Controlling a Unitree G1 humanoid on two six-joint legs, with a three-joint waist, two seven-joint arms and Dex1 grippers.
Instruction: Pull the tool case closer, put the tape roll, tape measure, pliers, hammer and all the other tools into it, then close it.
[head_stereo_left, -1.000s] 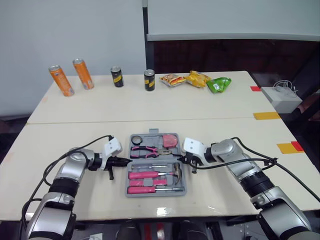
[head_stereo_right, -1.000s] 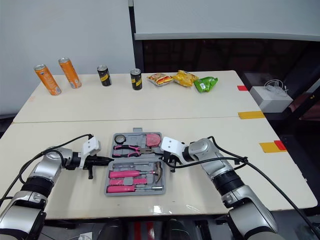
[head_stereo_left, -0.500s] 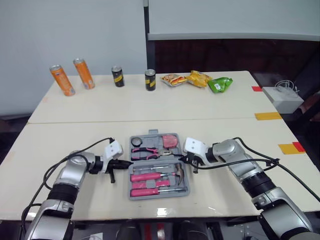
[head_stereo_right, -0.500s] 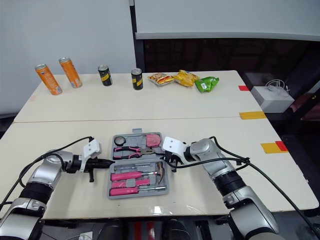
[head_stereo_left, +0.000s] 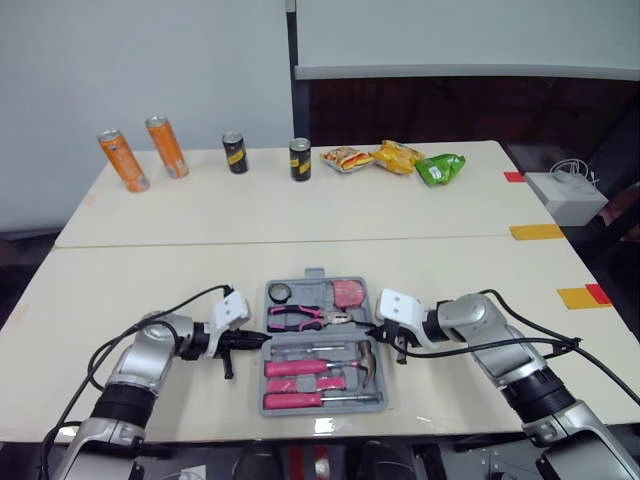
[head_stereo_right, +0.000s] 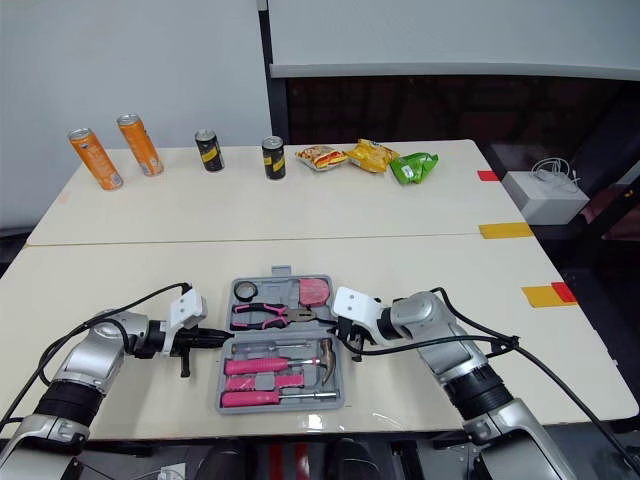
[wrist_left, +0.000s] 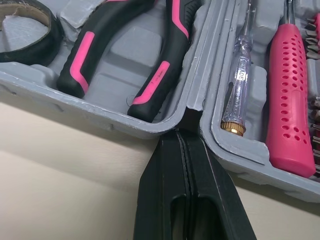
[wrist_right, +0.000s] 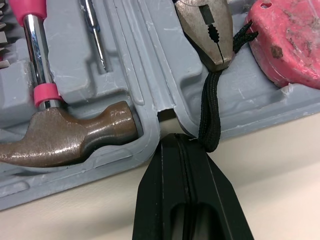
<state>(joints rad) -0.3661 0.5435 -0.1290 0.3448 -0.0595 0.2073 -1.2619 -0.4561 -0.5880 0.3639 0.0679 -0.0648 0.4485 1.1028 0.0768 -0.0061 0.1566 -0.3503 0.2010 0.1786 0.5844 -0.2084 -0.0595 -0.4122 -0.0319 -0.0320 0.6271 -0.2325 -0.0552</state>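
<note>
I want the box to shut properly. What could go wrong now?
The tape measure's black cord trails over the tool case's rim against the right gripper; it might snag or get pinched at closing. The left gripper and the right one are shut, only touching the hinge notches, so the case could slip or twist.

Along the far edge of the counter (head_stereo_left: 200, 215) you have an orange can (head_stereo_left: 122, 160) and a second orange can (head_stereo_left: 167, 147) at the left. Next come a dark can (head_stereo_left: 234, 153), another dark can (head_stereo_left: 299, 159), and a striped snack packet (head_stereo_left: 347, 158), yellow bag (head_stereo_left: 396, 157) and green bag (head_stereo_left: 438, 168) lying close together. Beyond the right edge sits a white box (head_stereo_left: 564, 197) with what looks like a coiled cable on it, and on the counter's right side you'll find a red tape tab (head_stereo_left: 512, 177), a yellow tape strip (head_stereo_left: 533, 232) and a yellow-and-red patch (head_stereo_left: 580, 296).
</note>
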